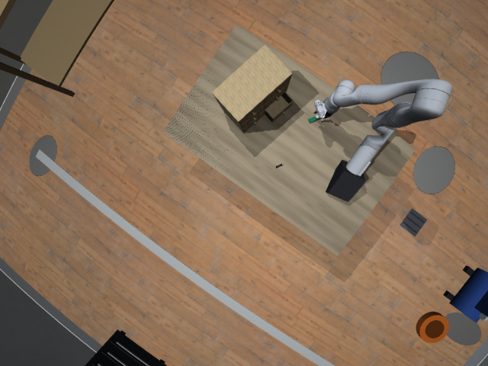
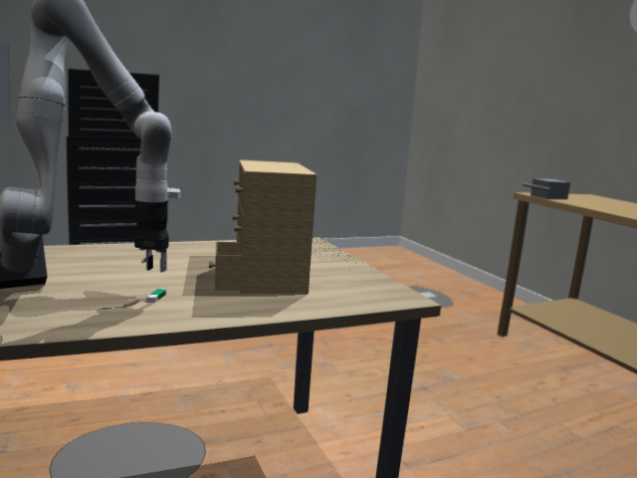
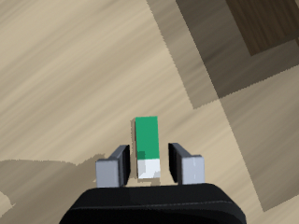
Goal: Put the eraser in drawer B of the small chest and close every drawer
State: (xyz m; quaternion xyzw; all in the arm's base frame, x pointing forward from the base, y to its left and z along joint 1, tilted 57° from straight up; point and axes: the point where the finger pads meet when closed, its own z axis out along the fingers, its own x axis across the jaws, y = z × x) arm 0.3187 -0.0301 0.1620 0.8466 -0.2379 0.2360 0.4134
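The eraser, green with a white end, lies flat on the table. My gripper is open and empty, pointing down above the eraser. In the wrist view the eraser shows between and ahead of the fingers, its white end nearest the palm. The wooden chest stands upright. One bottom drawer is pulled partly out; the other drawers look pushed in. The letters on the drawers cannot be read.
A small dark object lies on the table away from the chest. The open drawer's knob sticks out toward the gripper's side. The arm's base stands on the same table.
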